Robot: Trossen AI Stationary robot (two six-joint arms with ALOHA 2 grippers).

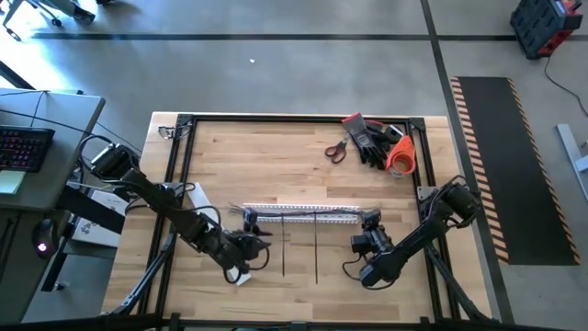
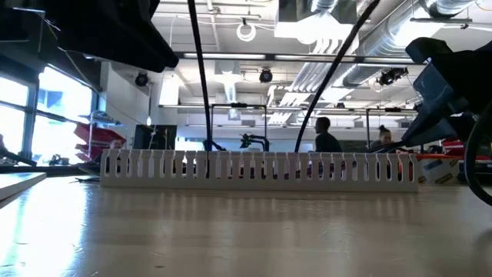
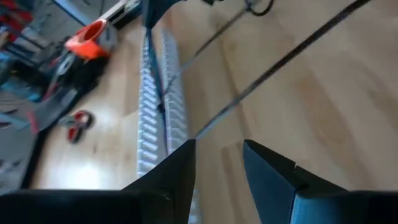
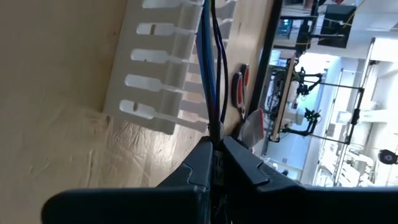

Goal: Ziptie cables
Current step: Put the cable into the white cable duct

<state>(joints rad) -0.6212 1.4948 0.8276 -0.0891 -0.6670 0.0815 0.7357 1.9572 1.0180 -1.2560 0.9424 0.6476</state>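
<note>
The cables (image 4: 210, 74), thin blue and dark wires, lie along the white slotted channel (image 1: 299, 214) in the middle of the table. My right gripper (image 4: 216, 148) is at the channel's right end, shut on the cables. My left gripper (image 3: 219, 160) hovers open near the channel's left end (image 1: 250, 221), tilted along it, with nothing between its fingers. Two black zip ties (image 1: 316, 250) rise above the wood, running from the channel toward the table's near edge. In the left wrist view they (image 3: 286, 56) cross the table just ahead of the fingers. My right gripper pinches the cables' right end (image 4: 213, 132) between its two fingers, just outside the channel's end. The fingers come from the table's right, slanting down, roughly along the wires. From the fingers the wires run straight into the channel (image 4: 161, 68).
Red-handled scissors (image 1: 336, 150), dark gloves (image 1: 372, 142) and an orange object (image 1: 401, 156) lie at the far right of the table. A black frame (image 1: 184, 124) borders the tabletop. Bare wood lies at the far left and along the near edge. People stand in the room beyond (image 2: 326, 140).
</note>
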